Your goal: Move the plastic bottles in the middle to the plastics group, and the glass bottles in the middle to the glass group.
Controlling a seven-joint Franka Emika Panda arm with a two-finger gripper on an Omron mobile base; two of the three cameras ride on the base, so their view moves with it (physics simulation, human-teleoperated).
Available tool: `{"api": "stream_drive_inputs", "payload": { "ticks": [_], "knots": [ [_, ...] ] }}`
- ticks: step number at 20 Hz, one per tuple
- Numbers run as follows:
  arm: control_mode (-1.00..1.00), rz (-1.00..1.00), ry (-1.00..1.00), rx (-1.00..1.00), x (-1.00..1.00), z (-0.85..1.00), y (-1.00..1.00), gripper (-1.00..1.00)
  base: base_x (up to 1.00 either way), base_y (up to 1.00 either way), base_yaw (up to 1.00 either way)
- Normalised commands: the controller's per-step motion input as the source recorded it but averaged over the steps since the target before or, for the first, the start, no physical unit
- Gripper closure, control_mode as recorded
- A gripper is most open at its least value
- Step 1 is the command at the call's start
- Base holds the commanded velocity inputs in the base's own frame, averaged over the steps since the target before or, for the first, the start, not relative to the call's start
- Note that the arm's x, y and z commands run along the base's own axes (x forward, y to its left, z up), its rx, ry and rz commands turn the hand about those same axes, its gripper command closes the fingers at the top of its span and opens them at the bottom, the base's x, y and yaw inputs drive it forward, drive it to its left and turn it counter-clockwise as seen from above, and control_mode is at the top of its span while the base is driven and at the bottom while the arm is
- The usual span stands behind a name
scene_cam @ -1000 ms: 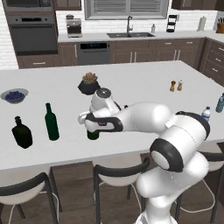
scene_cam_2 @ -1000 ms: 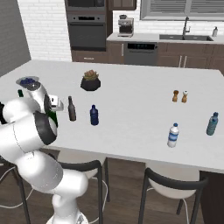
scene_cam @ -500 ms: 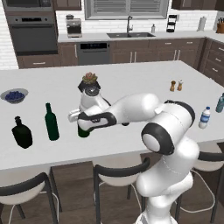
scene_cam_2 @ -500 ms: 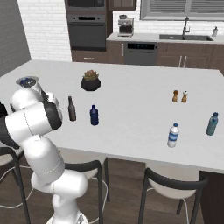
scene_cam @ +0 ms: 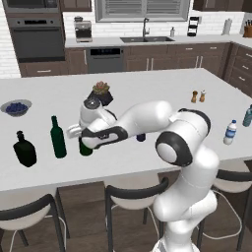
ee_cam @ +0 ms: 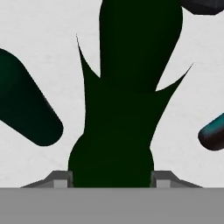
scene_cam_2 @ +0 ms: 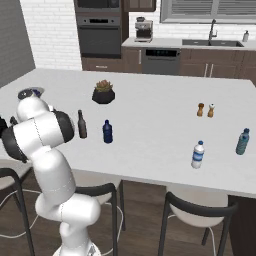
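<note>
I've got the gripper (scene_cam: 84, 139) pinching the wine bottle (scene_cam: 85, 147), now just beside the glass group's straight green bottle (scene_cam: 57, 138). Brown bottle (scene_cam_2: 82, 125) & blue bottle (scene_cam_2: 107, 131) left mid-counter.

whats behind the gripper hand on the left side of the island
A dark green wine bottle stands there; its base shows below the gripper, its upper part covered by the hand. In the hand view it sits between the finger tips. The straight-sided green bottle stands beside it.

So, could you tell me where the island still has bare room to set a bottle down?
Bare between the dark blue bottle and salt and pepper shakers; also behind the plant pot. Crowded by the black flask and straight-sided green bottle.
</note>
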Motion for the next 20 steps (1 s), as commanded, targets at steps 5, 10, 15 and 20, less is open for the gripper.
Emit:
{"api": "stream_drive_inputs", "payload": {
  "ticks": [5, 10, 15, 20],
  "knots": [
    [-1.00, 0.00, 0.00, 0.02, 0.01, -0.30, 0.09, 1.00, 0.00, 0.00, 0.00],
    [-1.00, 0.00, 0.00, 0.02, 0.06, -0.23, 0.11, 1.00, 0.00, 0.00, 0.00],
    [-1.00, 0.00, 0.00, 0.00, 0.11, -0.06, 0.16, 1.00, 0.00, 0.00, 0.00],
    [-1.00, 0.00, 0.00, 0.00, 0.14, -0.06, 0.21, 1.00, 0.00, 0.00, 0.00]
  ]
}}
